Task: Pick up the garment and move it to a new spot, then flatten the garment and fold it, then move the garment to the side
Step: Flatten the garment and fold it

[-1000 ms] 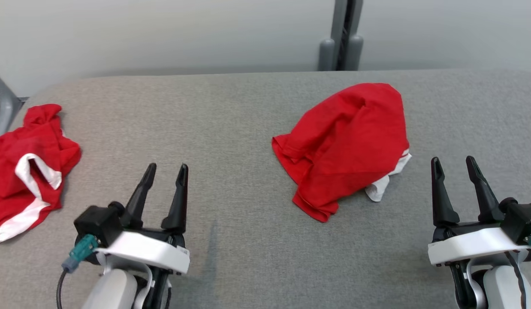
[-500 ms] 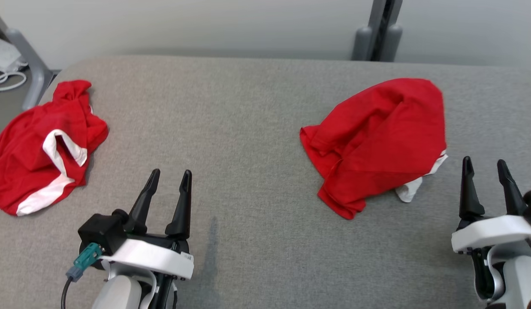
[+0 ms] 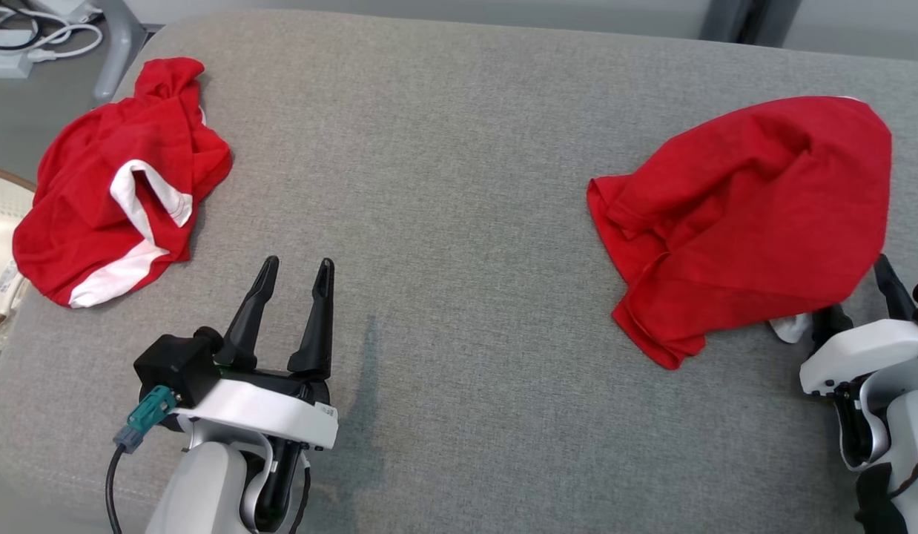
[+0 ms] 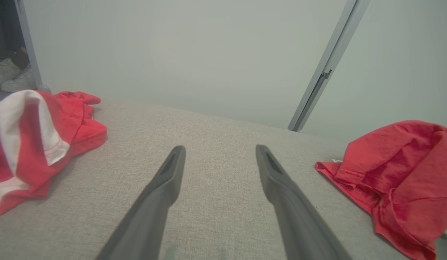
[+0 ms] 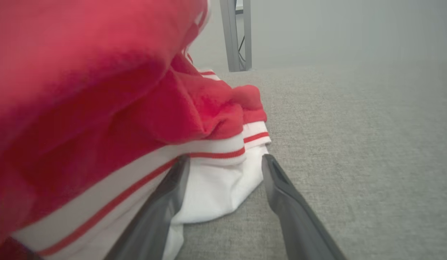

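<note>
The garment and a second garment lay well apart on the padded table, one toward each end.

The garment sat heaped at the robot's right, toward the far edge. The right gripper was at its near right corner, with a fold of the hem lying between the two fingers. The second garment lay bunched at the far left corner, close to the table's edge. The left gripper hovered over bare table nearer the robot, right of the second garment and well left of the garment, touching neither. A post stood behind the table.
</note>
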You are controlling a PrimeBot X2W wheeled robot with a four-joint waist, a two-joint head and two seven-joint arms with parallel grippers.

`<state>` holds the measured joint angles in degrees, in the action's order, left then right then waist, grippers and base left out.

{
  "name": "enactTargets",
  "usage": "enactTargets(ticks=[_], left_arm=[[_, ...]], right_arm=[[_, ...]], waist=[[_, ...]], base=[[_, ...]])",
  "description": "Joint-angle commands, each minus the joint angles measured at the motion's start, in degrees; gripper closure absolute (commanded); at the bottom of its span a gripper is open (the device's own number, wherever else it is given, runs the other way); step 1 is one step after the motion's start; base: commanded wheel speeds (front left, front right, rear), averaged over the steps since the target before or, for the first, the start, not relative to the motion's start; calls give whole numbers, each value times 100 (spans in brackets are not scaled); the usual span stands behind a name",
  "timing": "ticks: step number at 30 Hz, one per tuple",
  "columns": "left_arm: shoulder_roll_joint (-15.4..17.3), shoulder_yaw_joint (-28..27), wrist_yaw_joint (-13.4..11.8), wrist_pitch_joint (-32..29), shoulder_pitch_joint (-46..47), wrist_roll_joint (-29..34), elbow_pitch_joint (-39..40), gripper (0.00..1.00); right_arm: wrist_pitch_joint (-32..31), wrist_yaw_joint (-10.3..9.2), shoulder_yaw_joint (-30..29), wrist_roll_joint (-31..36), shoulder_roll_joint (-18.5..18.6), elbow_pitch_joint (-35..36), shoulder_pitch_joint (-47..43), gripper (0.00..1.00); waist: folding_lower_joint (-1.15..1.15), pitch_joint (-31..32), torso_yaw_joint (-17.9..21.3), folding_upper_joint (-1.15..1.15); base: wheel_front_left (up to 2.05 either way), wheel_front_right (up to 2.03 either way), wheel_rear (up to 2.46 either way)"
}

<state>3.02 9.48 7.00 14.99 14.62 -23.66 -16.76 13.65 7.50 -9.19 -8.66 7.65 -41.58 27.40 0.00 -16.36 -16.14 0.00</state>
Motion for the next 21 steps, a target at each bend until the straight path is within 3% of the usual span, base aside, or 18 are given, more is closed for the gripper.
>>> enactTargets(ticks=[1,3,4,6,13,21], left_arm=[[10,-14,18,19,84,33,-12,0],[3,-17,28,19,87,33,-31,0],[2,-22,32,19,78,37,-43,0],[0,-35,38,19,54,52,-69,0],[-4,-94,46,19,-5,45,-104,0],[-2,-113,50,19,-81,-6,-110,0]], right_arm=[[57,-1,19,-46,61,-76,90,0],[43,-1,85,-175,58,-274,179,0],[5,-1,106,-245,75,-380,215,45],[8,-1,90,-385,125,-568,292,100],[71,-1,175,-634,206,-985,455,100],[172,-1,7,-685,281,-771,505,100]], waist=[[0,-20,-46,0],[0,-12,-73,0],[0,-2,-82,0],[0,21,-95,0],[0,100,-75,0],[0,246,57,0]], base=[[0,0,0],[0,0,0],[0,0,0],[0,0,0],[0,0,0],[0,0,0]])
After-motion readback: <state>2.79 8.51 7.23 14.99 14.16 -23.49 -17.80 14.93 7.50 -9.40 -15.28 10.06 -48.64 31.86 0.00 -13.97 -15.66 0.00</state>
